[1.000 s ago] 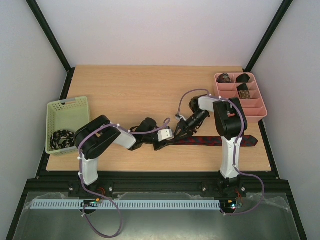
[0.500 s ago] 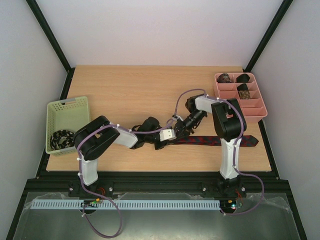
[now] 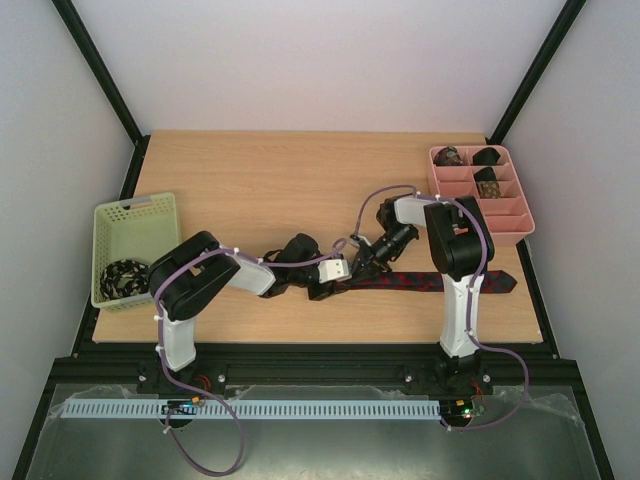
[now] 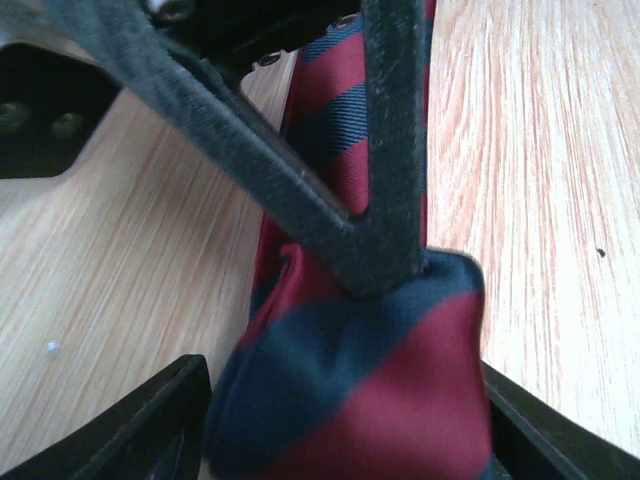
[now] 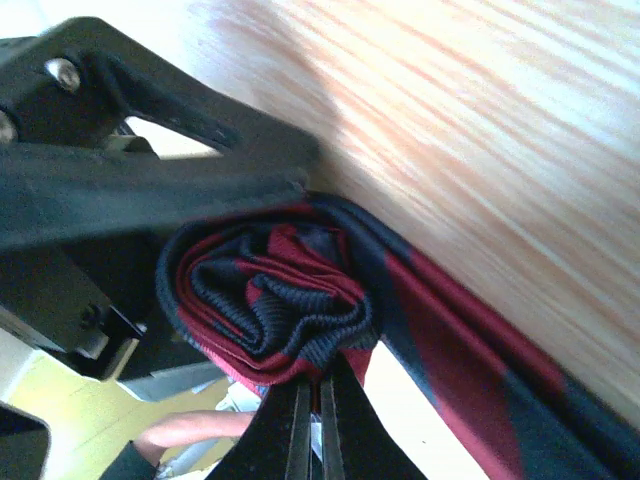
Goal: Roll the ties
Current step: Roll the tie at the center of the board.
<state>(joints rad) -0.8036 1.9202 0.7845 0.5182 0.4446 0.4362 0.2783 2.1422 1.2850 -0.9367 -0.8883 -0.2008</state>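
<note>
A dark red tie with navy stripes [image 3: 440,283] lies flat along the near right of the table. Its left end is wound into a coil [image 5: 270,300]. My left gripper [image 3: 338,273] holds the coil [image 4: 350,390] between its two fingers at the bottom of the left wrist view. My right gripper [image 3: 358,264] reaches to the coil from the right. Its fingers [image 4: 390,200] meet at the coil's top. In the right wrist view the right gripper [image 5: 318,410] is almost fully shut, its fingertips against the coil's outer layer.
A pink divided tray [image 3: 505,225] at the back right holds three rolled ties [image 3: 487,185]. A pale green mesh basket [image 3: 130,212] at the left holds a black-white tie [image 3: 125,275]. Black frame rails border the table.
My right gripper has shifted a little left and down against the coil, and its wrist has turned. The left gripper has moved slightly. The tie's flat length has stayed put.
</note>
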